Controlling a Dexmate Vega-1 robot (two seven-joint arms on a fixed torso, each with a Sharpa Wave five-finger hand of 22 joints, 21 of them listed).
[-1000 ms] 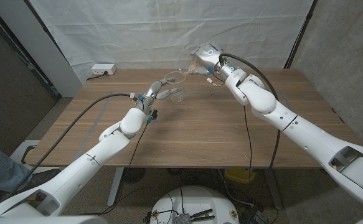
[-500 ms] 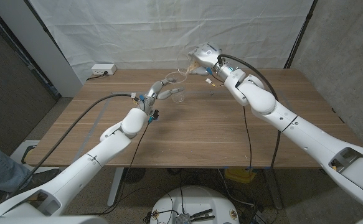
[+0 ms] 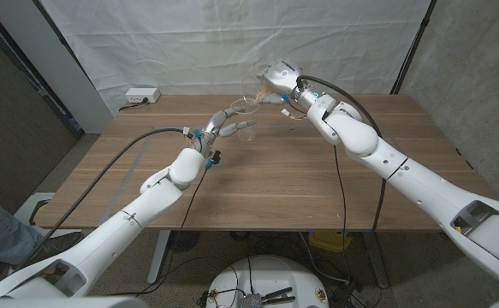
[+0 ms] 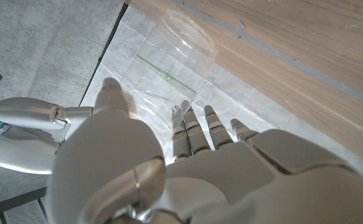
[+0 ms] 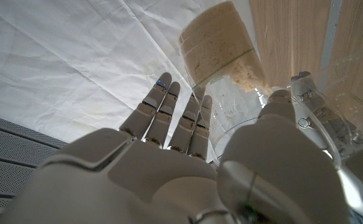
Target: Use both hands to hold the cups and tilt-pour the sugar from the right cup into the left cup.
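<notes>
Two clear cups: left cup [image 3: 243, 128], right cup [image 3: 257, 86] with sugar [image 5: 221, 46]; two hands: left [image 3: 221, 123], right [image 3: 282, 79]; one table [image 3: 258, 188]; one power strip [image 3: 141, 96]

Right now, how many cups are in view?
2. The left cup, clear and upright, is held by the left hand. The right cup, holding sugar, is tilted over it in the right hand.

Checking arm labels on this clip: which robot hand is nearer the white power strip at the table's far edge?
Left. The left robot hand, holding the empty clear cup, is nearer the power strip. The right robot hand tilts the sugar cup farther along, beyond the left robot hand.
</notes>
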